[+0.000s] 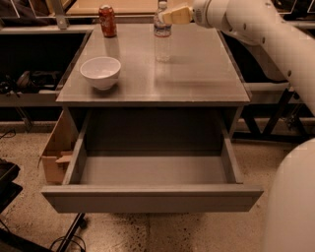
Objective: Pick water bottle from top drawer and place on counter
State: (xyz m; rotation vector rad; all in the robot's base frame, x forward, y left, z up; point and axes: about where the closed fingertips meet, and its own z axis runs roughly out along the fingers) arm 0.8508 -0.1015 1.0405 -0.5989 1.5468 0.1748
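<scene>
The water bottle stands upright on the counter, near its middle. My gripper hangs at the height of the bottle's neck, just to its right, on the white arm that comes in from the upper right. I cannot tell whether it touches the bottle. The top drawer is pulled wide out below the counter, and nothing shows on its floor.
A white bowl sits on the counter's left front. A red soda can stands at the back left. A cardboard box leans by the drawer's left side. My white base fills the lower right.
</scene>
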